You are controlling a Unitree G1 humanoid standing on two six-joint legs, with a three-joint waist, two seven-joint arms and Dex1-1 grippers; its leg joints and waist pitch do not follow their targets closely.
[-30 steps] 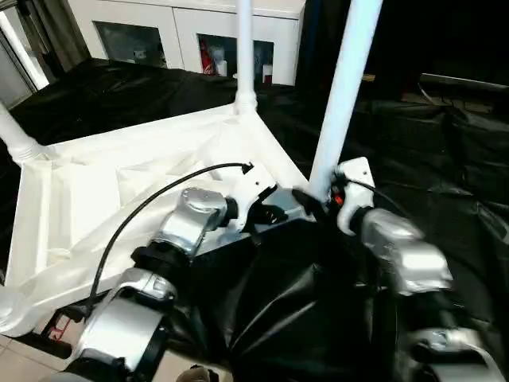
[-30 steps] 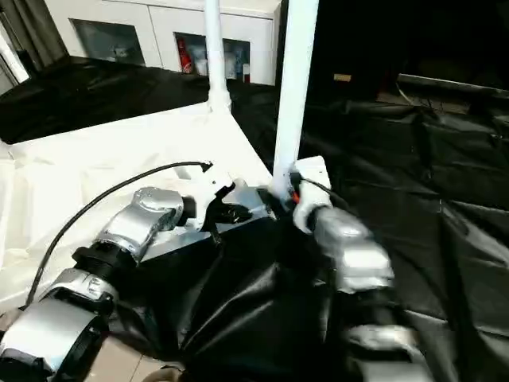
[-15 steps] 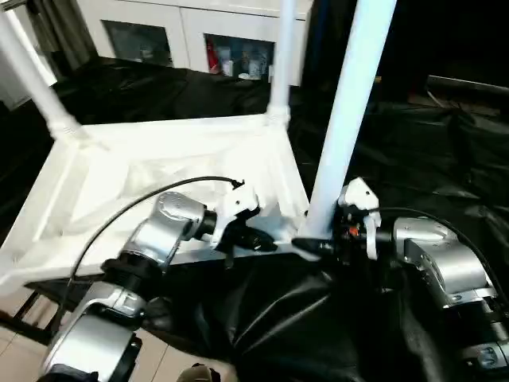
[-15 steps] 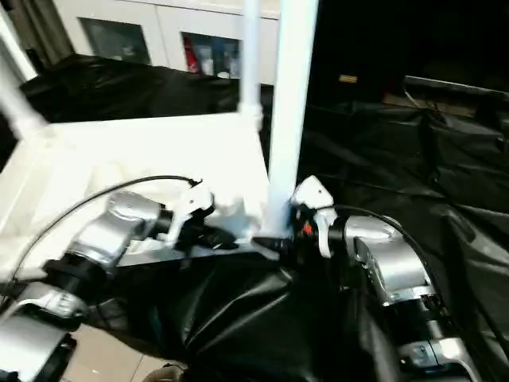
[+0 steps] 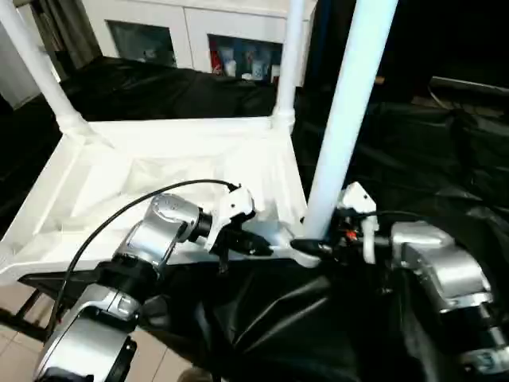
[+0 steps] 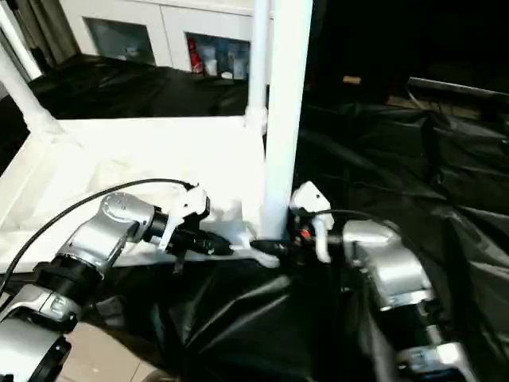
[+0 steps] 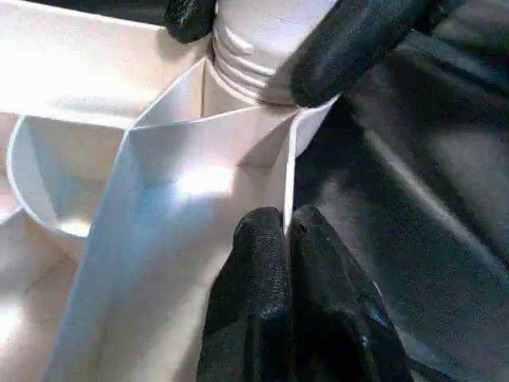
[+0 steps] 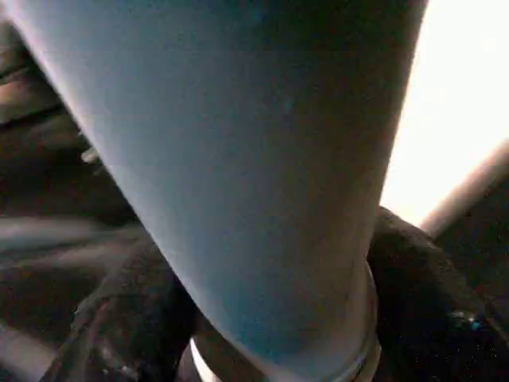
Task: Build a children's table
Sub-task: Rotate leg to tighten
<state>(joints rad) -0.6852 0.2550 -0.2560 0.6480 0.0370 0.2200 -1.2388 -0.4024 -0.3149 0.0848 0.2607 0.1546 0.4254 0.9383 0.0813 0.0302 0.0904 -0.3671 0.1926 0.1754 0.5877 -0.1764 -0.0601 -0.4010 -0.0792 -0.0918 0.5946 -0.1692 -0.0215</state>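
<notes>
one leg (image 5: 347, 103) stands between the right jaws.

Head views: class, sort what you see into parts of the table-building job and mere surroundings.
Job:
- table top
- near leg
- far legs
- left gripper
- right gripper

Surroundings:
- black sheet
- white cabinets

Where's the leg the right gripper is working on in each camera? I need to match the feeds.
Left eye: the near leg rises right of centre from the tabletop's near corner.
Right eye: the same leg, at centre.
Left wrist: its ribbed base in the corner socket, between the right gripper's fingers.
Right wrist: the leg, close up.
Shared landmark: the corner socket.
</notes>
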